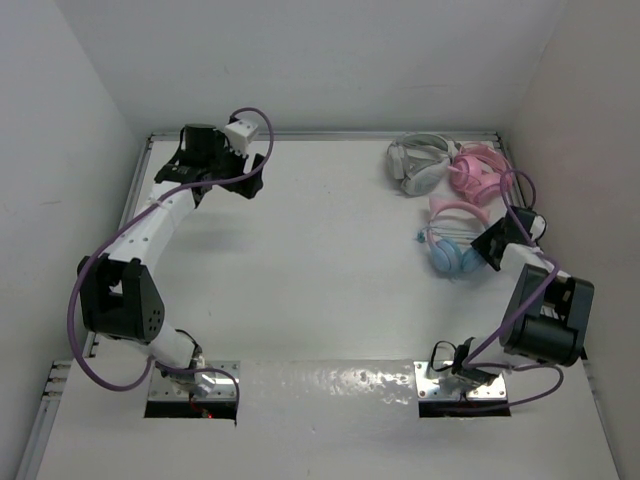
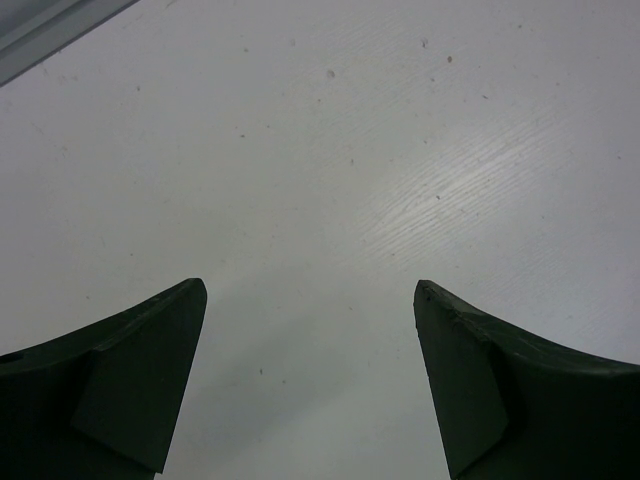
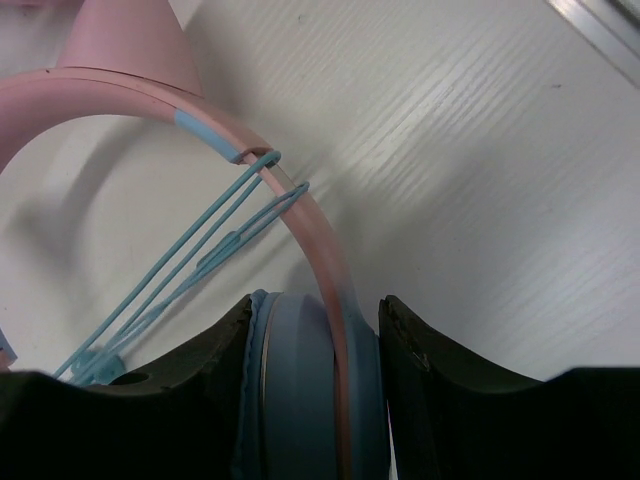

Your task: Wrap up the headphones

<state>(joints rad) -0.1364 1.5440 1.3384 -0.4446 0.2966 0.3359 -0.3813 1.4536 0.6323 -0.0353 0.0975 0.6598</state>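
Observation:
The headphones [image 1: 450, 255] lie at the right of the table, light blue ear cups toward me, pink headband [image 1: 455, 208] toward the back. My right gripper [image 1: 488, 245] is at their right side. In the right wrist view my right gripper [image 3: 315, 305] is shut on one blue ear cup [image 3: 300, 380], a finger pressed on each side. The pink headband [image 3: 150, 95] arcs up and left, and the thin blue cable [image 3: 190, 260] is looped over it in several strands. My left gripper [image 1: 222, 185] is far off at the back left, open and empty over bare table [image 2: 310, 290].
Grey-white headphones [image 1: 418, 160] and all-pink headphones [image 1: 475, 170] lie just behind the task's headphones in the back right corner. White walls close the table at the back and both sides. A metal edge rail shows in the wrist views [image 3: 600, 30] [image 2: 50, 30].

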